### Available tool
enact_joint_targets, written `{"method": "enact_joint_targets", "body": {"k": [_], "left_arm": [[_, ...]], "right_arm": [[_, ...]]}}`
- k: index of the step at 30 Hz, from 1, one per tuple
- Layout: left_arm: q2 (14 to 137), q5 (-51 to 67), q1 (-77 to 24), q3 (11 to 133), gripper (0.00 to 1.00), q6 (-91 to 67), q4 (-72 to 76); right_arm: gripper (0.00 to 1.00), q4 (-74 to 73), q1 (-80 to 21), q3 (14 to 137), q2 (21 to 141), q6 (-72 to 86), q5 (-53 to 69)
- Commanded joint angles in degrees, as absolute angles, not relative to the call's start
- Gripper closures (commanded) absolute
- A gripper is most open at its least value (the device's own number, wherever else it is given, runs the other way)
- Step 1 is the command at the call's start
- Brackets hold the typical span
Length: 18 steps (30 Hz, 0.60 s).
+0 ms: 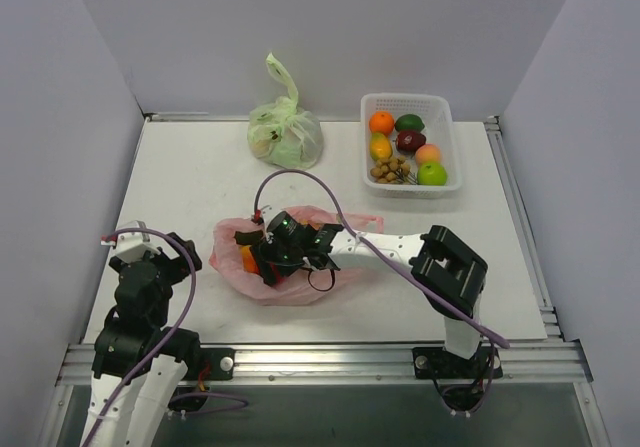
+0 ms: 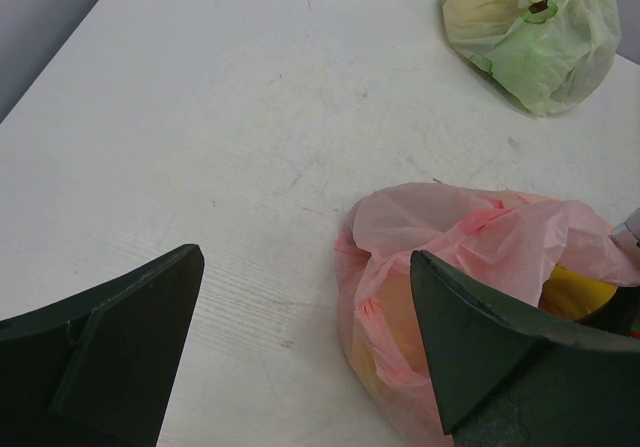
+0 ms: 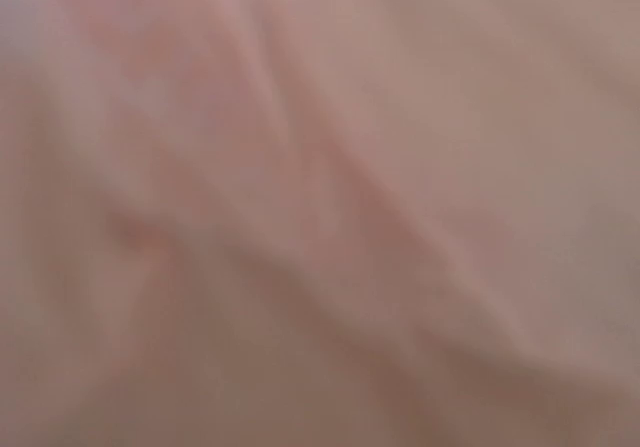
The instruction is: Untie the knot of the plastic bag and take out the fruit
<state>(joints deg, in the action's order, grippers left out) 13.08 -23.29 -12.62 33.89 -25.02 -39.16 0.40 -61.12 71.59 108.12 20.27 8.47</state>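
The pink plastic bag lies crumpled at the middle of the table, its mouth loose and open upwards. My right gripper is pushed down into it, and the right wrist view shows nothing but blurred pink plastic, so its jaws are hidden. Fruit shows in the bag's open mouth: an orange piece beside that gripper and a yellow one. The knot is hidden. My left gripper hangs open and empty over bare table just left of the bag, touching nothing.
A tied pale green bag stands at the back centre. At the back right a white basket holds several fruits. Grey walls close in the table on three sides.
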Motion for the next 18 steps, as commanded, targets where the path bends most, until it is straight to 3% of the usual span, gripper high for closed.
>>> {"method": "enact_joint_targets", "body": {"k": [1,5,18], "left_arm": [[13.2,-22.4,-12.1,35.0,0.04,-24.3,-36.0],[13.4,-22.0,-12.0,34.9,0.04,-24.2,-35.9],[13.0,-21.8,-11.4,34.8,0.05,-23.9,-35.7]], "right_arm": [[0.46,0.3,-61.1,71.6,106.4,19.5,6.9],[0.71,0.3,-61.0,70.3,101.7,19.2,6.2],[0.90,-4.3,-59.0,66.3,87.5,15.1,1.5]]}}
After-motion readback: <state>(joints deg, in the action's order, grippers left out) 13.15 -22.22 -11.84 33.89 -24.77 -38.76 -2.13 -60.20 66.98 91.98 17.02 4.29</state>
